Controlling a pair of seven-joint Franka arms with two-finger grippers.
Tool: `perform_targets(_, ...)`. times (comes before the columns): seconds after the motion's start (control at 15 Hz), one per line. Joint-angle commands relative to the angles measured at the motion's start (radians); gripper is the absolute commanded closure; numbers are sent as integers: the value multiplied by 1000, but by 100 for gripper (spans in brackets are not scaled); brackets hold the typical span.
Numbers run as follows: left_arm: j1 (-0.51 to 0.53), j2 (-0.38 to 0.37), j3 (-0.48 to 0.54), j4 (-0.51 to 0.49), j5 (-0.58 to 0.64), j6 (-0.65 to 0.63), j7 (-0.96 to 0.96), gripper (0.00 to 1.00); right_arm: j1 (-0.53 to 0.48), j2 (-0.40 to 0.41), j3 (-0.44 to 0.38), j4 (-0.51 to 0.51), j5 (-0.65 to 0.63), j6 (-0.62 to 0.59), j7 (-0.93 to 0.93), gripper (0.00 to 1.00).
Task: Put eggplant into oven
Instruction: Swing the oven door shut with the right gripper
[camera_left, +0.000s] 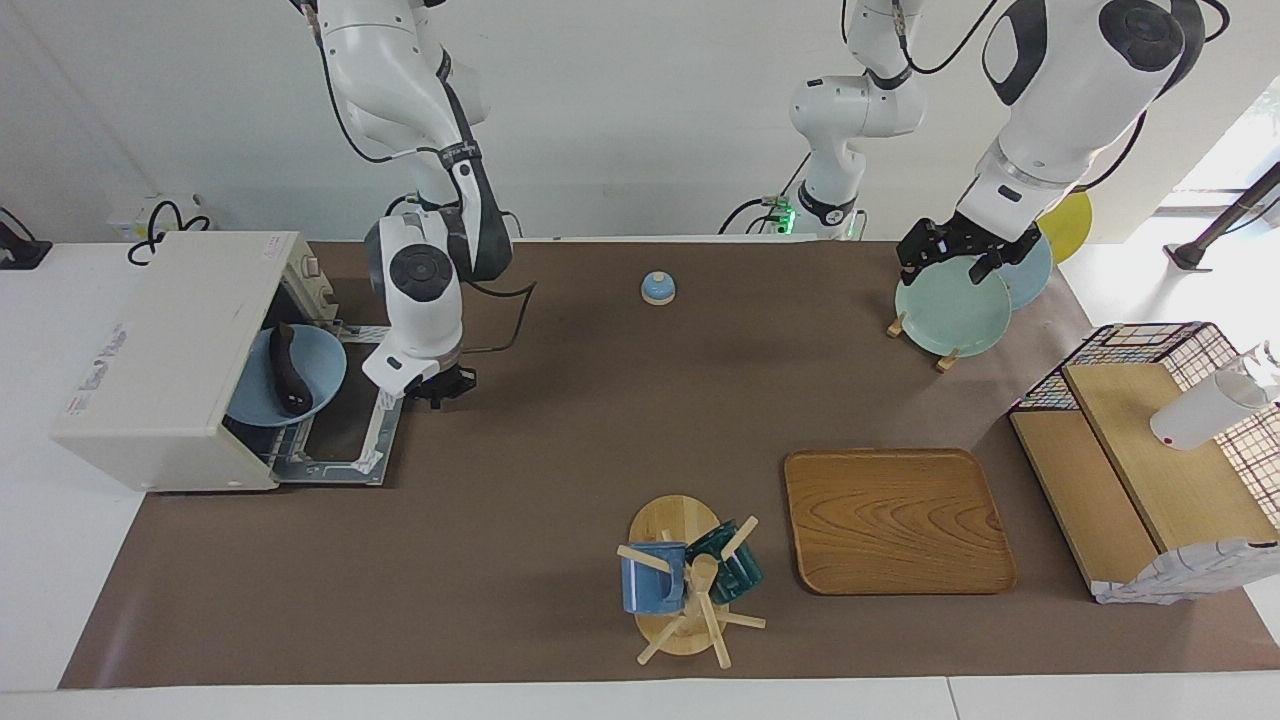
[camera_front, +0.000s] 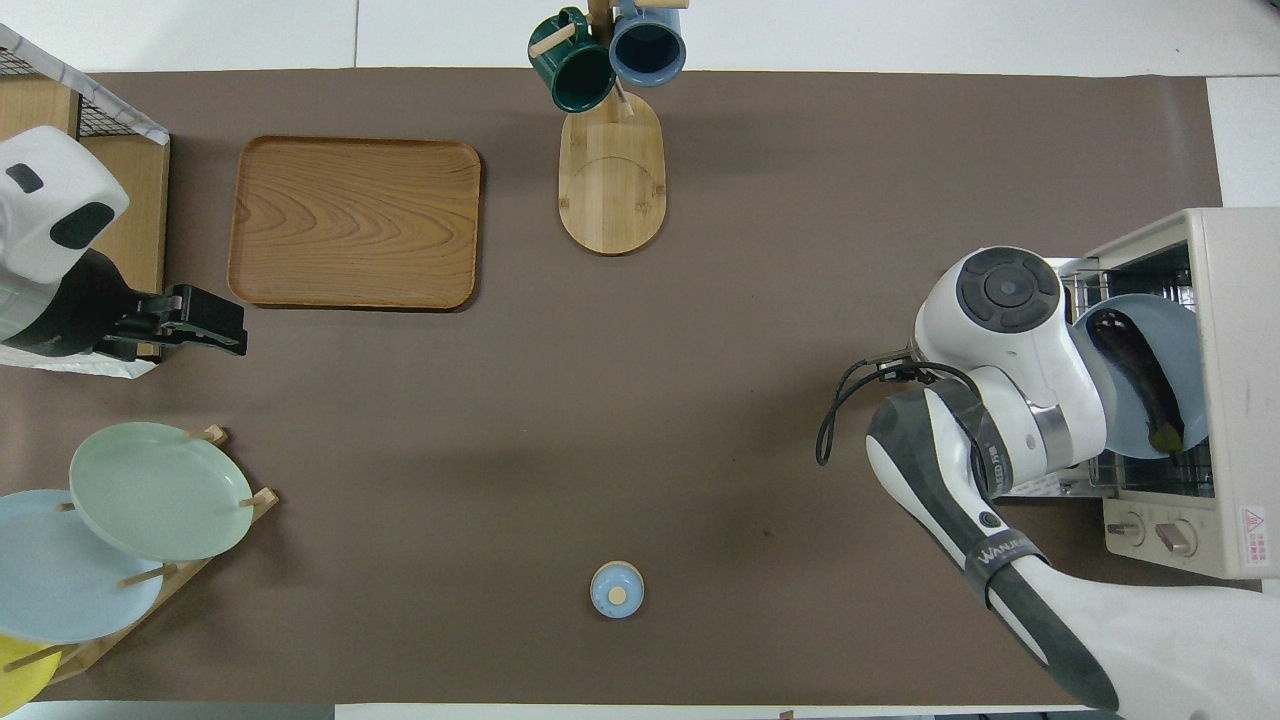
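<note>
Hovering with my right gripper (camera_left: 440, 385) shut and empty just in front of the oven (camera_left: 165, 360), over the edge of its dropped door, I see the eggplant (camera_left: 285, 370) lying on the blue plate (camera_left: 318, 375) in the oven's mouth, long axis running across the opening, while my left gripper (camera_left: 955, 258) waits open over the plate rack (camera_left: 945, 358).
</note>
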Motion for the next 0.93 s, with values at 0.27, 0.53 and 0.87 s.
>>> perform_targets(0.27,15,-19,-9,-12,14,6,19,0,-17,5,6,0,-192,-31,-2,100)
perform_targets(0.53,15,-19,-9,-12,14,4,16,0,-38,8,6,-3,-214,-29,-2,100)
perform_targets(0.87,15,-23,-9,-15,14,-1,13,0,-55,9,8,-4,-214,-22,-12,100)
